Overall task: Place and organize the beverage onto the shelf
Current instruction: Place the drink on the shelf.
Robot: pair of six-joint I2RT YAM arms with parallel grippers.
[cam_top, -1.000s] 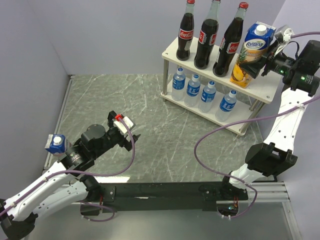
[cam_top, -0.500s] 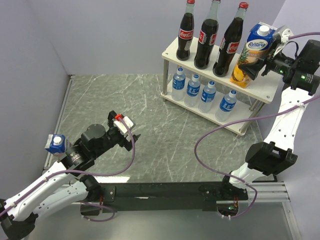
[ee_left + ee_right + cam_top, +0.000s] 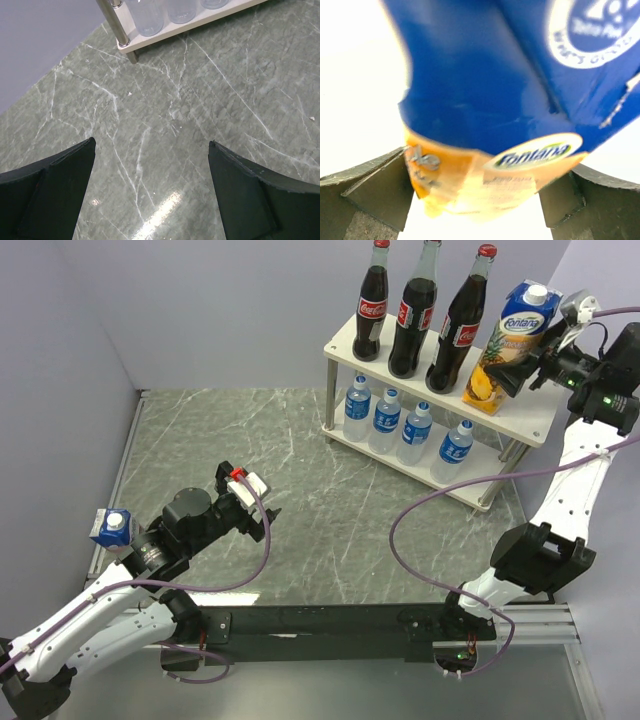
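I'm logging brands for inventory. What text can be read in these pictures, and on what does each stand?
"Fontana": juice carton on the shelf, top board.
"Coca-Cola": red labels of the cola bottles.
Water bottles, blue labels: too small to read.
Second carton, far left: too small to read.
Round seal on the juice carton, right wrist view: blurred.

We log a desk [image 3: 300, 440] with a grey-green marbled top and white veins running across it. Plain pale lilac walls [image 3: 200, 310] close it at the back and left. The left wrist view shows a glare patch [image 3: 160, 215] and white specks [image 3: 129, 93] on the desk.
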